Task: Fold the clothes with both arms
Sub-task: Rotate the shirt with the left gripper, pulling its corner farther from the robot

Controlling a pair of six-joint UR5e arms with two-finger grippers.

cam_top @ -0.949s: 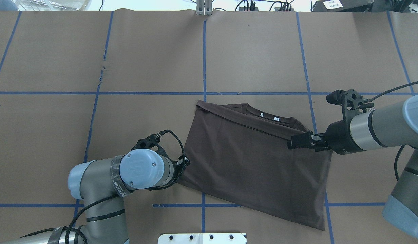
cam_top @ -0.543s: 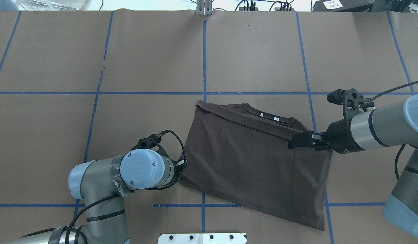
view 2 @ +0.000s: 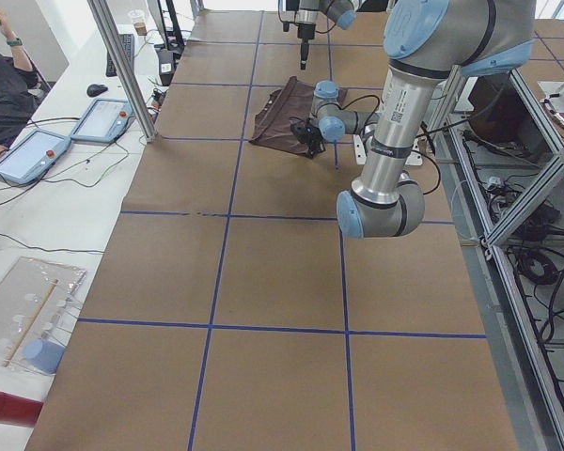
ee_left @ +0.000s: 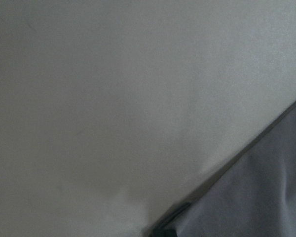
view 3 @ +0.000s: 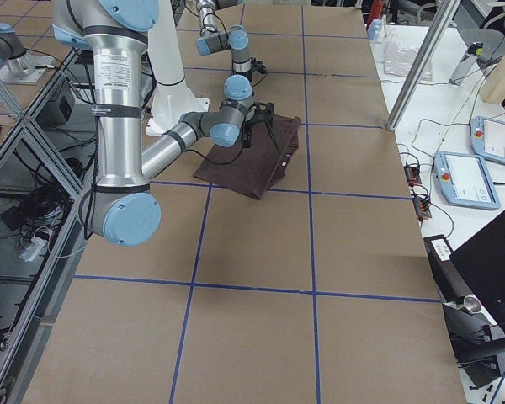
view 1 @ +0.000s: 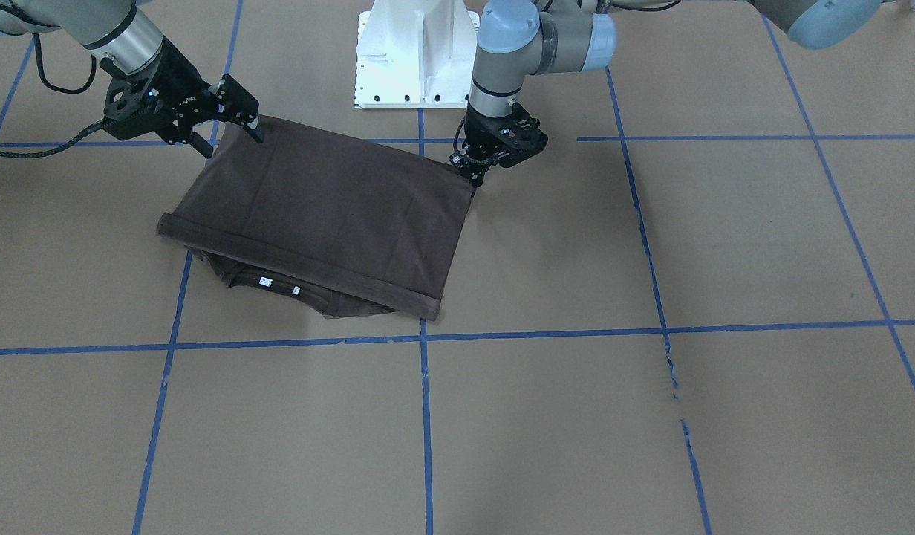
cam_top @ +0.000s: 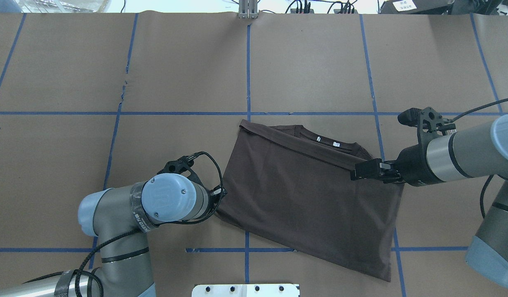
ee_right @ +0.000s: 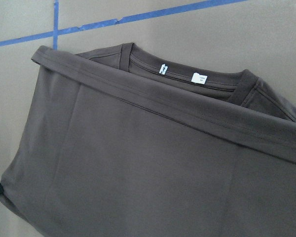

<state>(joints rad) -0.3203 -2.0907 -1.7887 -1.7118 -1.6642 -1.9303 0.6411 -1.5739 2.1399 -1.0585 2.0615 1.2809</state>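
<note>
Pinching one T-shirt corner, the left gripper adjoins wide table; the right gripper gapes high above the shirt.

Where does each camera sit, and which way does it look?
Front-facing: across the brown papered table, facing the robot; dark brown T-shirt, left gripper, right gripper, white pedestal.
Overhead: behind the robot, looking down; grey left arm, right arm.
Exterior left: table's end; left arm nearest.
Exterior right: opposite end; right arm nearest.
Left wrist: close above paper, T-shirt edge.
Right wrist: down on the ribbed collar.
Front-facing and right wrist share the small white neck labels.
</note>
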